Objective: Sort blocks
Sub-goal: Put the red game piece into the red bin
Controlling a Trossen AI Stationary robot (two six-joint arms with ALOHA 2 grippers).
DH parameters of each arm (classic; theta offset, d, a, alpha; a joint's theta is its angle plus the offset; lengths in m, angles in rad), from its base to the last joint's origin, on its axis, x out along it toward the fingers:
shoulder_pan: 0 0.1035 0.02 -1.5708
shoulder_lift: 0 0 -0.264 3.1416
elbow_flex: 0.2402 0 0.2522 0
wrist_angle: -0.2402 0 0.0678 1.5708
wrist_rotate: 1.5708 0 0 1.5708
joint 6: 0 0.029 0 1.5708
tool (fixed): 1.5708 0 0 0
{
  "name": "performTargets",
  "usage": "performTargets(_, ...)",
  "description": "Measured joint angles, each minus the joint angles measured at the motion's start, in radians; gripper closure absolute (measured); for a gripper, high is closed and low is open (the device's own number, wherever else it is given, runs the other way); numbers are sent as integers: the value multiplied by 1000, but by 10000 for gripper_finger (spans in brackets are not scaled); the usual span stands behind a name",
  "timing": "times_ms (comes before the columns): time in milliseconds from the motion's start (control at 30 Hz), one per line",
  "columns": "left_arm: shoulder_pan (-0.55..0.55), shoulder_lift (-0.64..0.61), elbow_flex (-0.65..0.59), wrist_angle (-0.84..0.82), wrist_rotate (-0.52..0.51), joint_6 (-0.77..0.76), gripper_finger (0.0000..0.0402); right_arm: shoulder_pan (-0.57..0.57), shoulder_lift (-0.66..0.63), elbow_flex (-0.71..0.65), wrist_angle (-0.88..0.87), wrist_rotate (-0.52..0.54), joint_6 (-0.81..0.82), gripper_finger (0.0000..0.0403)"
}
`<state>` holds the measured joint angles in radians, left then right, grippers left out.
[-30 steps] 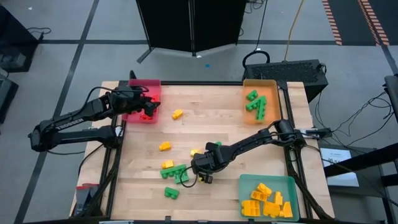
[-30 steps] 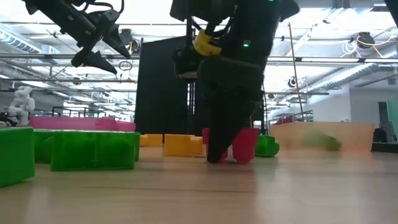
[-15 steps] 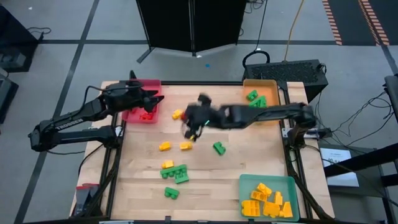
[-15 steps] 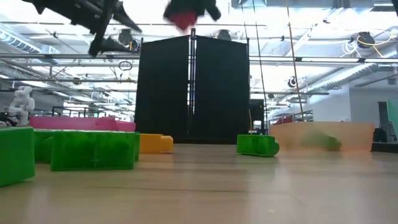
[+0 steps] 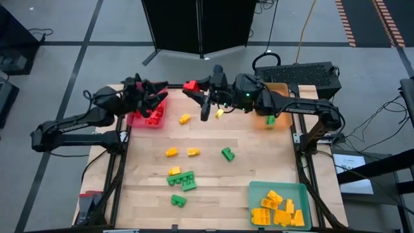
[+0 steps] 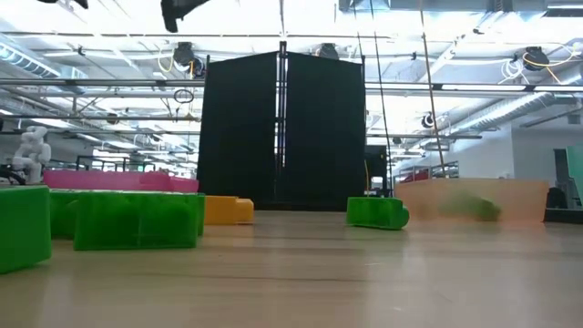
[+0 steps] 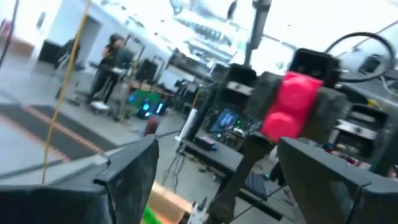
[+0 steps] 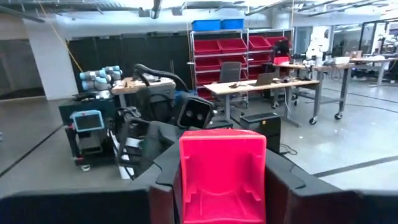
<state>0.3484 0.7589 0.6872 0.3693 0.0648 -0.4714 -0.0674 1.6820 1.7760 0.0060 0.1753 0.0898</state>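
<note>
My right gripper [image 5: 191,86] reaches across the table's far edge, high above it, shut on a red block [image 8: 222,171]. My left gripper [image 5: 158,96] hovers open over the red tray [image 5: 139,118], pointing at the right gripper from a short way off. In the left wrist view the red block [image 7: 292,106] shows beyond my open left gripper [image 7: 217,180]. Loose blocks lie flat on the table: yellow ones [image 5: 171,153] [image 5: 193,151] [image 5: 185,118] and green ones [image 5: 228,154] [image 5: 182,180] [image 5: 178,201]. My right gripper pinches the red block [image 5: 190,85] between its two fingers [image 8: 165,180], one on each side wall. The fingers come level, pointing toward the table's left. The block is lifted clear, high over the far edge, its hollow underside [image 8: 217,193] facing the wrist camera.
The red tray holds red blocks [image 5: 154,117]. The orange tray [image 5: 282,87] at the far right holds green blocks [image 5: 270,119]. The teal tray [image 5: 259,189] at the near right holds yellow blocks [image 5: 278,210]. In the low view, green blocks [image 6: 137,219] stand close to the camera.
My right gripper has lifted the red block off the table's near middle and swung it up and toward the far left, close to my left gripper. My left gripper has risen a little and tipped toward it, staying open.
</note>
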Motion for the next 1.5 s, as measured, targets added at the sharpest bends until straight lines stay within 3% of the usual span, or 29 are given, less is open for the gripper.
performTargets(500,-73,145,0,236,191,82,73,-19,53,0,95,-104,39,288)
performTargets(1500,-83,212,0,275,241,85,73,-17,133,0,154,-205,112,288)
